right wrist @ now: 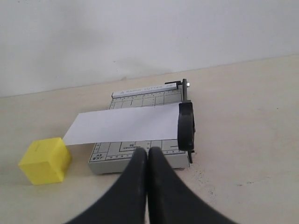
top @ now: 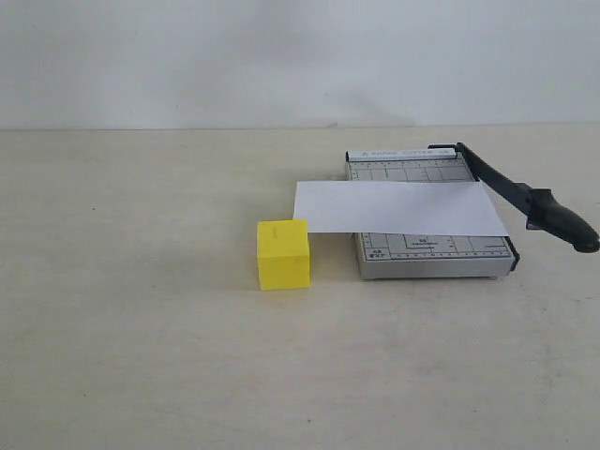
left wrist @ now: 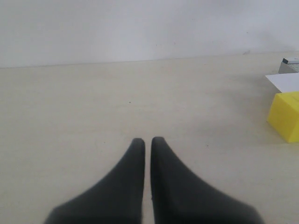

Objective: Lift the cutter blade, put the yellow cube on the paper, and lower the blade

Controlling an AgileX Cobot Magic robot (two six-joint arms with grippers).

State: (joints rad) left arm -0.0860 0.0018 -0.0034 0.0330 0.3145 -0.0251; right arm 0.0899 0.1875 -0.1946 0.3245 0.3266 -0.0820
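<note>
Right wrist view, nearest first: my right gripper [right wrist: 148, 150] is pinched closed with nothing in it, the two dark fingers meeting at the tips. Just past them is the front edge of the grey base [right wrist: 108, 156]. A little beyond that is the thick black handle [right wrist: 186, 126] of the blade [top: 497, 180], seen almost end-on. That is what matters for lowering the blade later. The blade's long axis runs away from this gripper along the far-right edge of the base. The handle end is nearest me and the hinge [right wrist: 185, 84] farthest. It looks up off the base, and I judge it already raised. I would have to open the fingers before they could take the handle.

The paper [right wrist: 124, 125] lies flat across the base, one end under the blade and the other overhanging the opposite side. The cube [right wrist: 45, 160] sits on the table [top: 141, 356] just beside that overhanging end, so it is not on the paper yet.

My left gripper [left wrist: 148, 140] is also closed and empty, with only a thin slit between the fingers. From it the cube lies ahead and off to one side, well apart. The left arm is the nearer one to the cube, and the right arm the nearer one to the handle.
</note>
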